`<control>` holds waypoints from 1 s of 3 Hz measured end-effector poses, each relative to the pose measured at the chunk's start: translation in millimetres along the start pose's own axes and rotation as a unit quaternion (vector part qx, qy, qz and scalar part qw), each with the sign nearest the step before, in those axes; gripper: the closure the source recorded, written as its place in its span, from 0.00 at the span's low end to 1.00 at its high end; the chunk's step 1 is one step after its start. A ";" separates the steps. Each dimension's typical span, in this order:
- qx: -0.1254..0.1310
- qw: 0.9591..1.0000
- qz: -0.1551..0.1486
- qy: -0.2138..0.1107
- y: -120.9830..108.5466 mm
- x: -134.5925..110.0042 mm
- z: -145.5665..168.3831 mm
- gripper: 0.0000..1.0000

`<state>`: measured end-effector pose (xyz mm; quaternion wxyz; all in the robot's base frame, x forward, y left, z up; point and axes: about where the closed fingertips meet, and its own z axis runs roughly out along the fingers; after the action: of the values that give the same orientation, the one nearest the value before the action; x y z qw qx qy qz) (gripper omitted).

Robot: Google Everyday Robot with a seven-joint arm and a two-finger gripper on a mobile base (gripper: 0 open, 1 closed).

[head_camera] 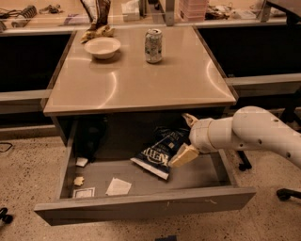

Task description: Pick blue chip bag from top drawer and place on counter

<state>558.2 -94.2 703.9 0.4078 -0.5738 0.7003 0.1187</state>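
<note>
The top drawer (146,205) is pulled open below the beige counter (141,82). The blue chip bag (157,151), dark navy with white lettering, lies tilted in the drawer's middle-right part. My gripper (186,137) reaches in from the right on a white arm and is at the bag's right edge. It is open, with one tan finger (189,120) above the bag and the other (183,156) low beside it. I cannot tell whether the fingers touch the bag.
On the counter stand a white bowl (102,47) and a soda can (153,45), with a brown striped bag (96,13) behind them. The drawer also holds paper scraps (117,187) and a dark object (89,137) at its left rear. A chair base (288,193) is at right.
</note>
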 end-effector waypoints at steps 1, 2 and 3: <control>0.002 1.000 -0.013 0.000 -3.8 -3.7 3.5 0.06; -0.004 1.000 -0.014 0.006 -11.0 2.7 19.9 0.07; -0.011 1.000 -0.005 0.019 -19.0 17.4 40.2 0.07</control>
<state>592.7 -86.9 671.7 0.3885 -0.5840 0.7037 0.1129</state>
